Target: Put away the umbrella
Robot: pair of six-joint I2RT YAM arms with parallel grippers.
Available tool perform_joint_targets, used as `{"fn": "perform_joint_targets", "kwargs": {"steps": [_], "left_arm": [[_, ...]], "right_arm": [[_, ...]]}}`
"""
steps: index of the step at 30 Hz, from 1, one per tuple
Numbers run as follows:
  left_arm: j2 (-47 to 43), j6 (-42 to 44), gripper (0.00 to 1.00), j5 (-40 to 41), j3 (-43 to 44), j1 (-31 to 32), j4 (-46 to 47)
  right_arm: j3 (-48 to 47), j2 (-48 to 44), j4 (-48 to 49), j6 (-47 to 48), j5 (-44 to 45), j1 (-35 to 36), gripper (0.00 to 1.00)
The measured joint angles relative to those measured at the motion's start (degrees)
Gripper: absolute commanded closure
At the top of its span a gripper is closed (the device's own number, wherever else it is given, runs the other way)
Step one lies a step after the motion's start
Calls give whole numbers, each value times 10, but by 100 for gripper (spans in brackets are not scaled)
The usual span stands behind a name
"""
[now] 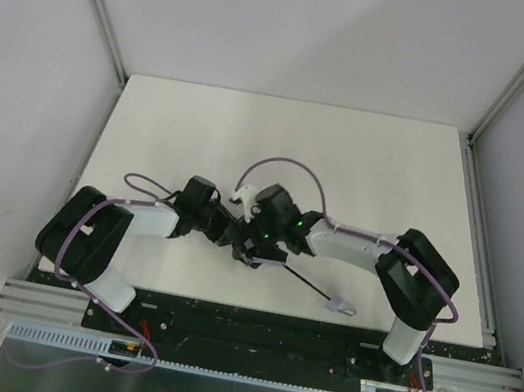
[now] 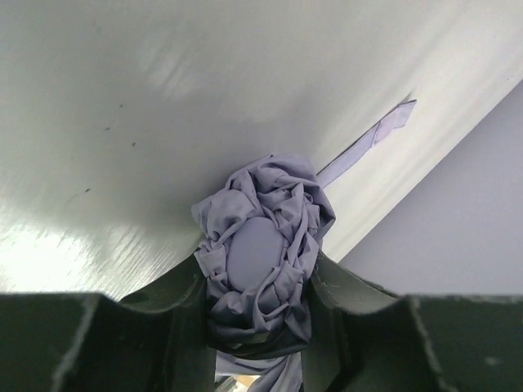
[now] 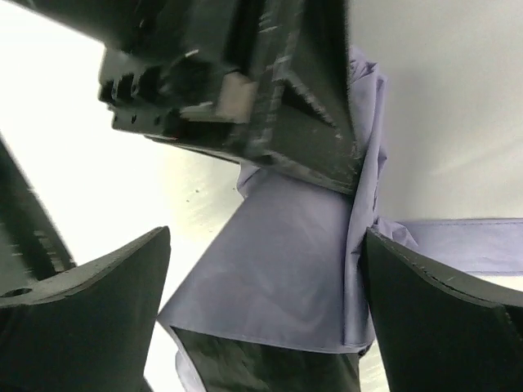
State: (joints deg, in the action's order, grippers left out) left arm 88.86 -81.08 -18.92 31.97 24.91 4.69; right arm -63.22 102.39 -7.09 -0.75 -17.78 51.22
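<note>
Top view first: the left arm (image 1: 97, 238) reached from the lower left of the frame toward the middle of the white bench (image 1: 182, 131), nose to nose with the right arm.

On the left wrist cam, the left tool (image 2: 261, 335) was pinching the umbrella (image 2: 263, 245). The lavender canopy was all scrunched up around a smooth oval bit and wedged tight between the two dark fingers (image 2: 163, 327). A flat strap (image 2: 368, 140) poked out toward the upper right of that frame.

Moving right, the right tool (image 3: 270, 327) had its fingers (image 3: 90, 310) spread wide, with a sheet of the lavender fabric in the gap between them. I couldn't tell if either finger actually touched it.

Back in the top view, the thin black shaft (image 1: 303, 281) ran toward the lower right over the bench and ended in the little handle (image 1: 336, 304), just in front of the right arm's base.
</note>
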Motion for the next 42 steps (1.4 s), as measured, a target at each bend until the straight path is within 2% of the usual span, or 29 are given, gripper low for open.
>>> {"fn": "perform_joint_targets", "kwargs": {"steps": [4, 6, 8, 11, 15, 16, 17, 21, 23, 25, 27, 30, 35, 39, 42], "left_arm": [[-6, 0, 100, -8, 4, 0, -29], [-8, 0, 100, -10, 4, 1, -39], [-9, 0, 100, -10, 4, 1, -43], [-10, 0, 100, -10, 4, 1, -45], [-17, -10, 100, -3, 4, 1, -55], [-19, -16, 100, 0, 4, 1, -57], [-20, -16, 95, 3, 4, 1, -59], [-30, -17, 52, 16, 7, 1, -73], [-40, -10, 34, 27, 7, 1, -83], [-54, 17, 20, 43, 7, 1, -96], [-75, 41, 11, 53, 6, 1, -106], [-99, 62, 7, 66, 2, 1, -117], [-99, 71, 8, 79, 0, 14, -111], [-67, 70, 16, 76, 16, 34, -91], [-36, 66, 30, 66, 31, 50, -70]], "right_arm": [[0, 5, -17, 46, 148, 73, 19], [0, 9, -21, 58, 189, 89, 22], [0, 16, -23, 65, 214, 92, 31], [0, 33, -22, 69, 231, 89, 51], [-2, 40, -14, 74, 230, 85, 91], [-2, 41, -12, 78, 230, 84, 95], [-2, 41, -12, 84, 227, 83, 98], [-2, 42, -3, 87, 180, 67, 100], [0, 43, 9, 84, 135, 50, 100], [3, 46, 22, 78, 75, 25, 100], [5, 51, 31, 60, 17, -2, 100], [6, 64, 46, 30, -75, -44, 100], [8, 89, 71, -13, -199, -84, 100], [11, 107, 87, -55, -272, -103, 100], [15, 118, 101, -84, -310, -112, 100]]}}
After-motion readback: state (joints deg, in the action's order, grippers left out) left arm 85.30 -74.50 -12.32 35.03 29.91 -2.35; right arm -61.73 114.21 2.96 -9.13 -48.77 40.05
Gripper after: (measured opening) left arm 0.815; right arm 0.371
